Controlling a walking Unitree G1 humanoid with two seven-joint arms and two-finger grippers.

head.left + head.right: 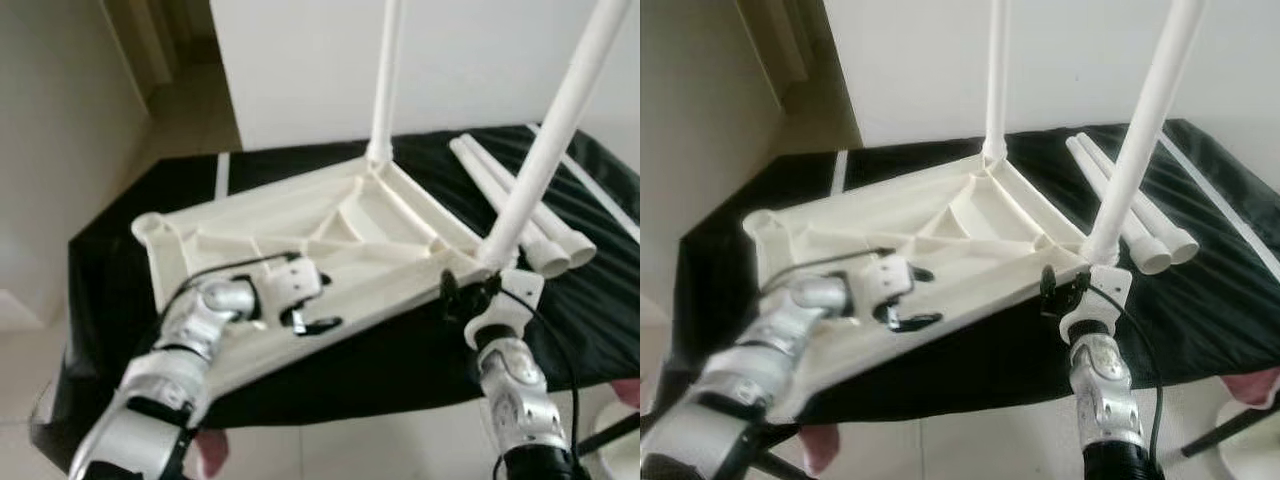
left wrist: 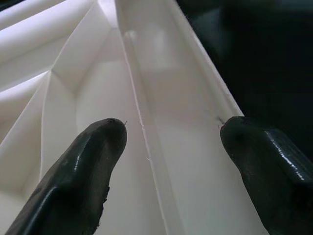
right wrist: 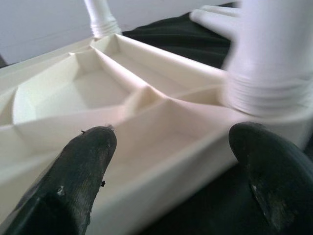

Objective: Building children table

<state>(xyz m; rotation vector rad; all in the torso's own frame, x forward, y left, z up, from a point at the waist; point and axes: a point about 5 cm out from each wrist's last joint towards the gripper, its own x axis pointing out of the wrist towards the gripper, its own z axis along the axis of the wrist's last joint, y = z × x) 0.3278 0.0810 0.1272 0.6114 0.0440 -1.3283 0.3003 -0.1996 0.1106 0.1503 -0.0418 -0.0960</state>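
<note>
- One white plastic tabletop (image 1: 330,240) lies upside down on a surface under a black cloth (image 1: 400,350), its ribbed underside facing up.
- Two white legs stand upright in corner sockets: the far leg (image 1: 386,80) at the back corner and the near leg (image 1: 555,130) at the corner close to the robot's right side.
- Two more loose legs (image 1: 520,215) lie side by side on the cloth, just right of the tabletop, their open ends toward the robot.
- One empty round socket (image 1: 150,228) shows at the left corner of the tabletop.
- The left claw (image 1: 310,310) rests over the near edge of the tabletop; its two black fingers (image 2: 83,171) are spread apart, straddling a raised rib without clamping it.
- The right claw (image 1: 465,295) sits at the near right corner, just beside the base of the near leg; its two fingers (image 3: 83,166) are also spread wide, with the tabletop edge between them and the leg's threaded collar (image 3: 266,93) beside one finger.
- A white wall (image 1: 450,60) rises behind the cloth-covered surface.
</note>
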